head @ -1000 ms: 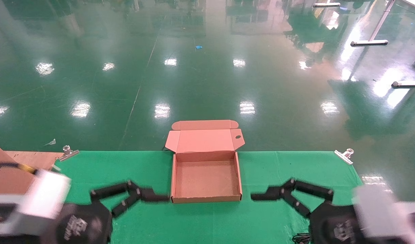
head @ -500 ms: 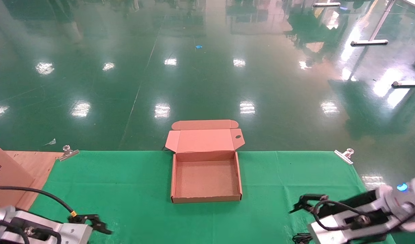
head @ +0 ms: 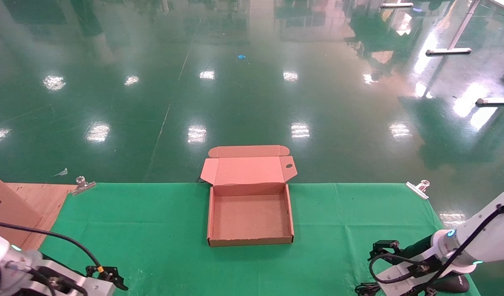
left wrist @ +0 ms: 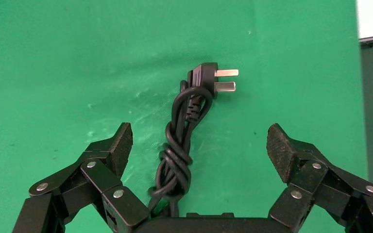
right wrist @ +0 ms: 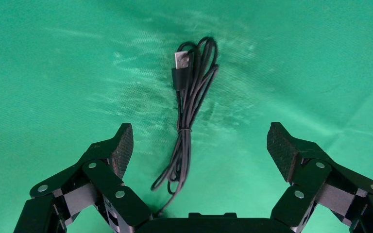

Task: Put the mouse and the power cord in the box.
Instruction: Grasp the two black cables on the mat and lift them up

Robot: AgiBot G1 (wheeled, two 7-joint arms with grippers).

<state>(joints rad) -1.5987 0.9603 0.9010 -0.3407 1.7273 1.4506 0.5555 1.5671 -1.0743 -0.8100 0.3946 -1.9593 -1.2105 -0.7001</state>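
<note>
left hand (left wrist: 199, 145) spread wide above knotted power cord (left wrist: 182, 141) on worktop (head: 161, 230). right hand (right wrist: 199, 145) spread wide above thin usb cable (right wrist: 187, 116). box (head: 250, 218) lid open.

The head view looks forward and down from above onto the green surface (head: 153, 222), with the box (head: 250, 240) at centre and the floor beyond. The left wrist view looks straight down, close, past the spread fingers of the left tool (left wrist: 199, 145) at the power cord (left wrist: 184, 126) between them. The right wrist view faces down likewise past the right tool (right wrist: 199, 145), close over a thin cable (right wrist: 189, 116). All three views share the green surface.
</note>
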